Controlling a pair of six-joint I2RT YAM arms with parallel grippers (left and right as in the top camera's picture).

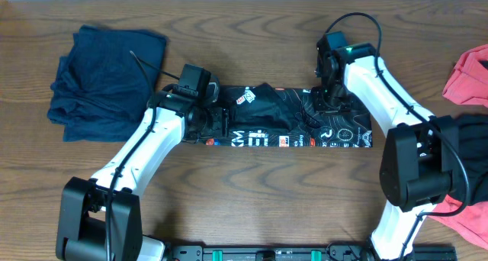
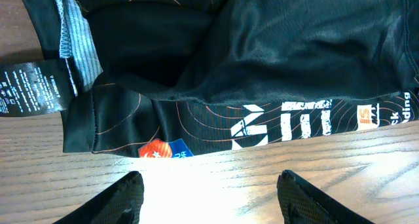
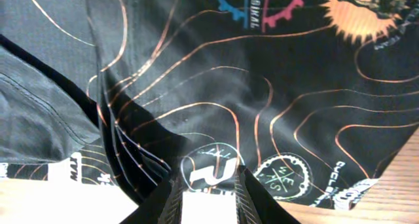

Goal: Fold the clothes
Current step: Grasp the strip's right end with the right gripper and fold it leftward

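Observation:
The black jersey (image 1: 305, 124) with thin orange contour lines and white lettering lies as a long folded strip across the middle of the table. My left gripper (image 1: 217, 122) is at its left end. In the left wrist view its jaws (image 2: 209, 191) are wide open and empty over bare wood, just short of the jersey's hem (image 2: 196, 129). My right gripper (image 1: 332, 99) is over the middle of the strip's right part. In the right wrist view its jaws (image 3: 208, 177) are narrow and hover above the jersey by a round logo.
A crumpled navy garment (image 1: 103, 74) lies at the back left. A coral-red garment (image 1: 471, 76) lies at the right edge, with a plain black one (image 1: 469, 150) below it. A white-printed care label (image 2: 33, 86) sticks out at the jersey's left end.

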